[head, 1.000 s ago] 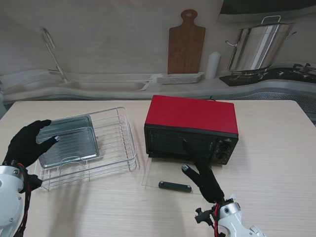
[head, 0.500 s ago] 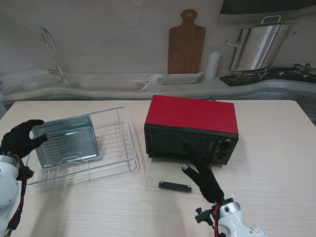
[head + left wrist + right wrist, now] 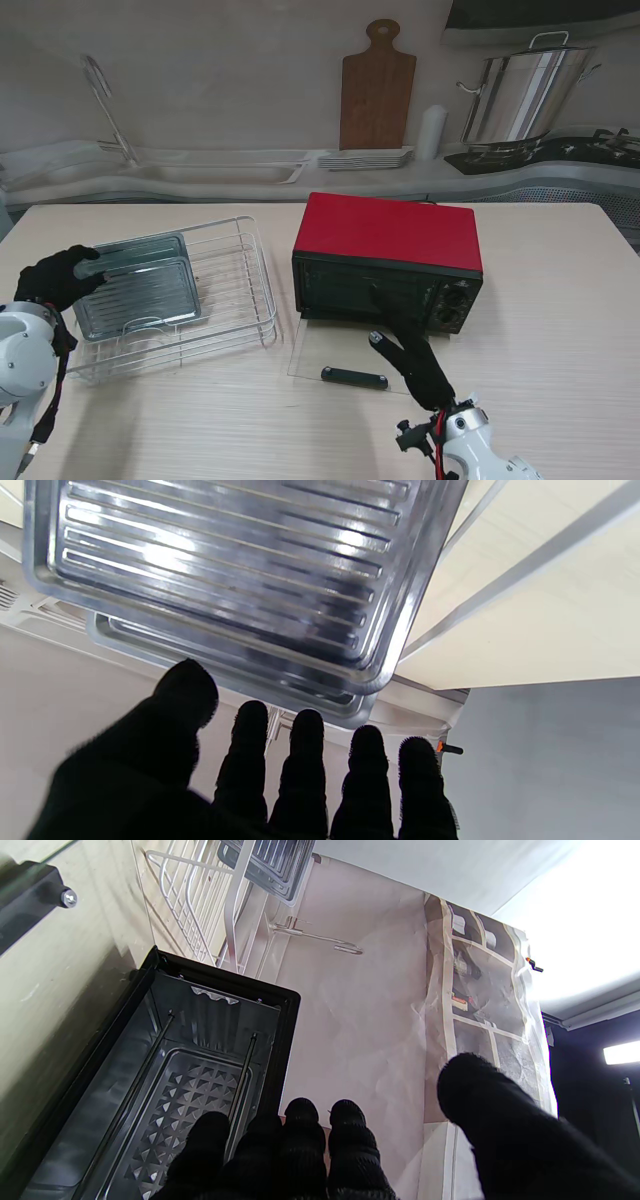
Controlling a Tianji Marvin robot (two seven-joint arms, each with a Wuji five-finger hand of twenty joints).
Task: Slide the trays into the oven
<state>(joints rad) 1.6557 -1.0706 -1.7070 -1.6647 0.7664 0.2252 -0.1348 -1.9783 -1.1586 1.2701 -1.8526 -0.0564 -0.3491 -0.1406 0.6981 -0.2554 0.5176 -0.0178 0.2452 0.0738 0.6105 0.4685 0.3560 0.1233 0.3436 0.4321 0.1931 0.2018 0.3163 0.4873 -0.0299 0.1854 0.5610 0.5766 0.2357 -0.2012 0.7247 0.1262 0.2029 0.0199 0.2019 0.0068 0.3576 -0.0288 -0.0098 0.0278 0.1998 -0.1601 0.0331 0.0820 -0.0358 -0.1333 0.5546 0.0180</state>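
Stand view: left hand (image 3: 60, 278) curls at the ribbed trays' (image 3: 137, 285) far-left corner, grip unclear.
Right hand (image 3: 415, 362): spread, empty, before the toaster oven (image 3: 388, 258).
Risk: both stacked trays lifting together, snagging the dish rack (image 3: 235, 300).

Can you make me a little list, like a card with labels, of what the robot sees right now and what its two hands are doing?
place: wooden table in a kitchen
oven: red top, glass door folded down flat on the table
inside the oven: no tray seen yet
trays: two metal ones, leaning in the wire rack, left of the oven
left hand: at the far-left corner of the trays, fingers apart in its wrist view, nothing lifted
right hand: over the open door, holding nothing
job so far: no tray moved yet
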